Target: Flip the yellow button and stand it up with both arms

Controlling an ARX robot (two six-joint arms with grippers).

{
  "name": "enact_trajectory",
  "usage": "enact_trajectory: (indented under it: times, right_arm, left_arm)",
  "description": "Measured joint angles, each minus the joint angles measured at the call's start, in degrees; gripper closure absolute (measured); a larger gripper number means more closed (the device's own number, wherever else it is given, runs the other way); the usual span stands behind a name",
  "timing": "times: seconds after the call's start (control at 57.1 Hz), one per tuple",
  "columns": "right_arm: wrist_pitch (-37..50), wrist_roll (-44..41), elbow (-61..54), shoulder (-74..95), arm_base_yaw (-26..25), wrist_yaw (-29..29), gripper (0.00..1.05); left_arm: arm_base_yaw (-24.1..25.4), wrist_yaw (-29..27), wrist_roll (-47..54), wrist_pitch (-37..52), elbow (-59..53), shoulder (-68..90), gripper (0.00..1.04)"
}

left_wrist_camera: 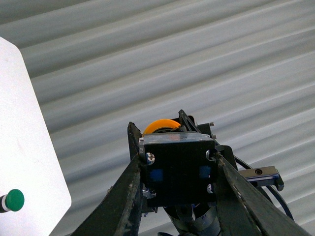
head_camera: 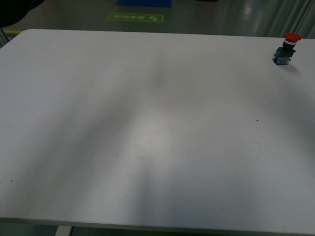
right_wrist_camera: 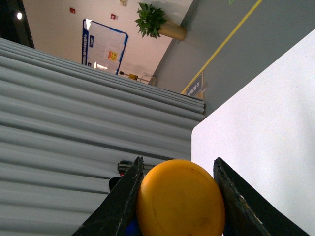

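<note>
The yellow button is held in the air between both arms, out of the front view. In the left wrist view its black-and-blue contact body (left_wrist_camera: 178, 169) faces the camera, with the yellow cap's edge behind it. My left gripper (left_wrist_camera: 178, 182) is shut on that body. In the right wrist view the round yellow cap (right_wrist_camera: 180, 197) fills the space between the fingers. My right gripper (right_wrist_camera: 179, 201) is shut on it. Neither arm shows in the front view.
A red-capped switch (head_camera: 285, 49) stands at the far right of the white table (head_camera: 147, 128). A green-capped button (left_wrist_camera: 13, 200) lies near a table corner in the left wrist view. A ribbed grey wall (left_wrist_camera: 172, 59) is behind both grippers.
</note>
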Motion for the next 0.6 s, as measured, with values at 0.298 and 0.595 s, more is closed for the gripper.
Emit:
enact_trajectory:
  times: [0.298, 0.595]
  right_arm:
    - [0.0, -0.6, 0.0, 0.1, 0.5, -0.1, 0.69]
    - [1.1, -1.0, 0.0, 3.0, -0.5, 0.3, 0.69]
  left_arm:
    - [0.0, 0.0, 0.2, 0.0, 0.0, 0.0, 0.4]
    - [0.0, 0.0, 0.3, 0.0, 0.0, 0.0, 0.08]
